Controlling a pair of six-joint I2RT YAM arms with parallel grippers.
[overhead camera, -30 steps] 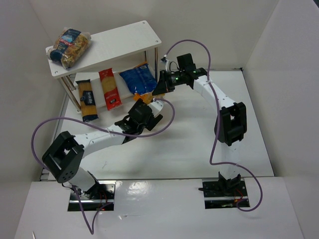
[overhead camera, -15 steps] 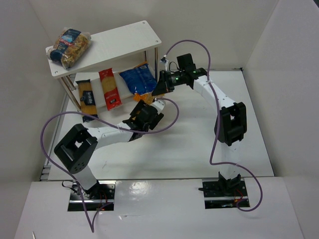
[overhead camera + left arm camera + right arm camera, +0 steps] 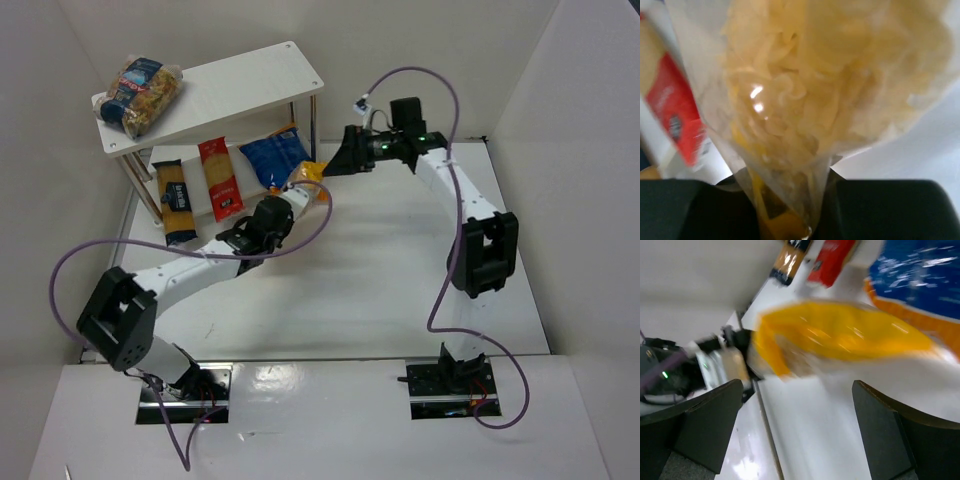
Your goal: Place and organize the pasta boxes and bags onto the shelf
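Note:
The large yellow bag [image 3: 308, 178] hangs just in front of the shelf's [image 3: 250, 75] lower tier. My left gripper [image 3: 289, 201] is shut on its near end. In the left wrist view the bag's clear window [image 3: 810, 90], full of pasta, fills the frame, and its edge is pinched between the jaws. My right gripper [image 3: 345, 163] is open just right of the bag, holding nothing; its view shows the yellow bag [image 3: 850, 335] ahead of the spread fingers [image 3: 710, 425]. On the lower tier lie the slim tan box [image 3: 178, 205], the red packet [image 3: 220, 178] and the blue-and-orange bag [image 3: 275, 158]. The clear bag [image 3: 140, 95] lies on the top board.
White walls enclose the table [image 3: 380, 290] on the left, back and right. A thin metal shelf post [image 3: 315, 125] stands just behind the yellow bag. My left arm's purple cable [image 3: 320, 215] loops beside the bag.
My right gripper opened, let go of the yellow bag and drew back to the right. My left gripper closed on the bag's near end and shifted slightly left.

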